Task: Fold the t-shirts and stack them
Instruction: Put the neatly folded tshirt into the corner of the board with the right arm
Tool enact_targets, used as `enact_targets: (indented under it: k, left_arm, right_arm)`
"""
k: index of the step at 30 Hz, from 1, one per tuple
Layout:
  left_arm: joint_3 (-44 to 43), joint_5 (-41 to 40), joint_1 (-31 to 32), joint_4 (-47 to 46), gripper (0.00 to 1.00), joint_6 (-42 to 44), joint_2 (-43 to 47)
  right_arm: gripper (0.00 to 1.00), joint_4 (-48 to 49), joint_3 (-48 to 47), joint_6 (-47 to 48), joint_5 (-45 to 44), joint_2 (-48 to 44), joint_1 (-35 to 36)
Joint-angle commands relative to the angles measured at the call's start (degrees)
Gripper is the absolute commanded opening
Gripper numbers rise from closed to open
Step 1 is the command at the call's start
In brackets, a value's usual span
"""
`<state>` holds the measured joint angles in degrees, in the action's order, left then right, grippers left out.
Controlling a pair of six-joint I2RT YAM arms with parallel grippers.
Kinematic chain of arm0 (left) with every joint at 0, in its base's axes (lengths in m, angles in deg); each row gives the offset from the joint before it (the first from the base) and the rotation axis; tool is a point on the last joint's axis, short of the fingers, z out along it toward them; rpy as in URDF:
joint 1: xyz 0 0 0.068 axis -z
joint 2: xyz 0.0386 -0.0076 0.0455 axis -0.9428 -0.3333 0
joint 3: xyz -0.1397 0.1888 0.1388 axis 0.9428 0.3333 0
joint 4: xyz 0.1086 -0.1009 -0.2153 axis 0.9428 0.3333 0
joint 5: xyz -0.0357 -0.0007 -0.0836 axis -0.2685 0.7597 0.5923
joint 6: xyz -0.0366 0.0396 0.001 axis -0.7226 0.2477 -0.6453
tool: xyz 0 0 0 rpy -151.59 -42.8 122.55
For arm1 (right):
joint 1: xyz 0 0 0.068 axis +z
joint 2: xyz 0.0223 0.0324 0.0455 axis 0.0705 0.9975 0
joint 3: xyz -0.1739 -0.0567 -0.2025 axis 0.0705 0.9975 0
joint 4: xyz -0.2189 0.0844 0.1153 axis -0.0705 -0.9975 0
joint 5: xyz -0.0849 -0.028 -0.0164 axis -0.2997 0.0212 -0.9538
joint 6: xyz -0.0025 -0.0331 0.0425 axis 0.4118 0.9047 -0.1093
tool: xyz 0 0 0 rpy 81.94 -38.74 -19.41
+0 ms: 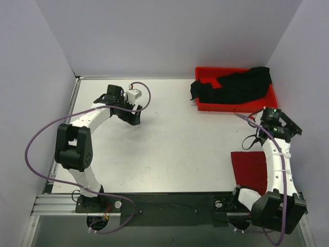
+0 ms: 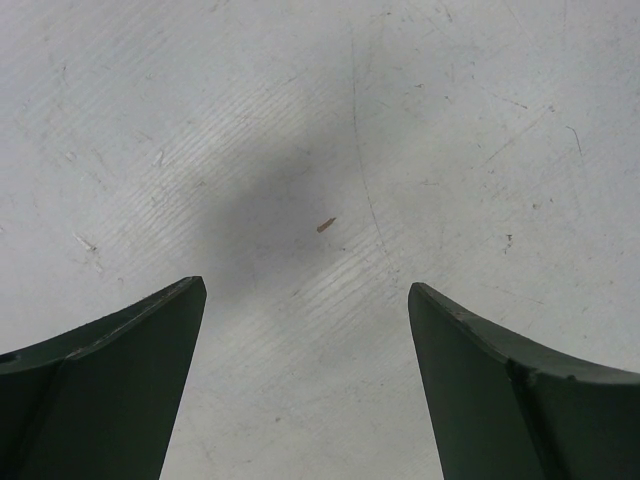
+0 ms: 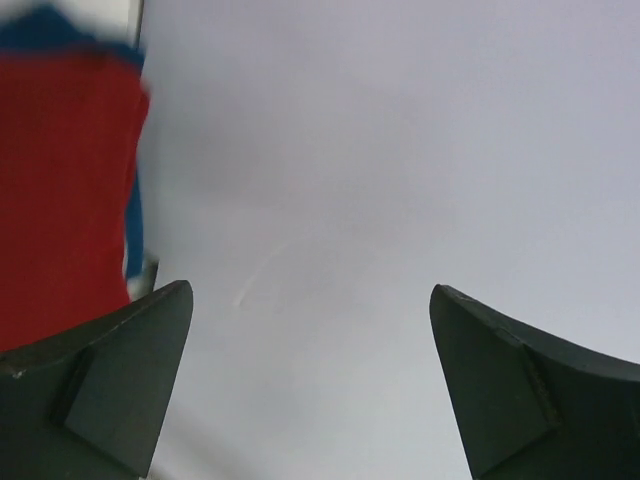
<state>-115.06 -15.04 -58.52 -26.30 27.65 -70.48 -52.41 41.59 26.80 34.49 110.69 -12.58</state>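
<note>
Pale walls (image 1: 169,36) box in a white table (image 1: 175,149). From above, a tray (image 1: 205,73) sits at the far right corner with the black shirt (image 1: 236,87) heaped in it unfolded, one end spilling over the left rim. It probably waits there as stock to be drawn out. The red shirt (image 1: 249,170) lies flat on the table at the near right, a neat dark rectangle partly hidden under the right arm. It looks already folded and would serve as the base of the stack. No blue shirt shows in this view. The left gripper (image 1: 132,117) hangs over bare table at the far left, well apart from any cloth. The right gripper (image 1: 281,122) is raised near the tray's near right corner, a likely position for reaching the black shirt.

In the left wrist view, the left gripper (image 2: 305,290) is spread wide and holds nothing. Its fingers (image 2: 120,390) frame scuffed tabletop and a small brown speck (image 2: 326,225).

In the right wrist view, the right gripper (image 3: 310,290) is likewise spread wide and empty, facing mostly wall. At the left edge is a blurred red shape (image 3: 60,180) with a blue border. It is too smeared to tell whether it is tray or cloth.
</note>
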Motion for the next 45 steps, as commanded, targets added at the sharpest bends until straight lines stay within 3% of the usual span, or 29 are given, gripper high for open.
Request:
enact_targets:
  k: [1,5,8,14,17,18,24,27,30,37,45]
  left_arm:
    - [-0.14,1.82,-0.50,-1.80,0.94,-0.30,1.20]
    - [-0.06,2.08,-0.50,-0.40,0.93,0.05,3.22]
    - [0.82,2.08,-0.58,1.27,0.94,1.89,6.99]
    - [5.30,1.39,-2.16,5.14,0.94,6.89,17.19]
    - [11.25,-2.21,-2.87,2.01,0.94,3.58,24.12]
    - [13.29,-7.53,-2.78,0.07,0.94,-1.48,25.62]
    - [20.33,-26.71,-2.69,-9.09,0.94,-10.74,31.00]
    - [23.76,-31.57,-3.30,-10.41,0.94,-11.64,32.31]
    - [28.14,-29.57,-5.94,-11.03,0.94,-13.82,33.99]
    - [35.71,-16.91,-16.40,-15.33,0.94,-20.77,38.12]
    - [39.94,-20.24,-17.64,-18.32,0.94,-20.26,39.17]
  right_arm:
    - [1.00,-4.11,-15.01,-16.85,6.81,1.17,11.04]
    - [1.00,-2.72,-18.63,-23.71,21.14,2.22,23.63]
    - [1.00,4.65,-18.28,-30.54,31.58,3.62,31.62]
    - [1.00,30.38,-8.54,-44.18,45.93,5.91,38.23]
    - [1.00,42.51,-1.43,-48.33,50.15,7.31,40.17]
    - [1.00,44.03,-0.10,-48.86,50.08,7.58,41.31]
    - [1.00,56.69,14.13,-52.63,45.52,8.64,41.59]
    - [1.00,60.11,18.01,-54.13,43.24,8.29,40.62]
    - [1.00,66.34,23.10,-55.80,42.17,6.27,38.16]
    - [1.00,65.50,25.49,-56.17,43.23,2.93,34.11]
    - [1.00,62.85,29.26,-53.25,39.18,-0.41,33.76]
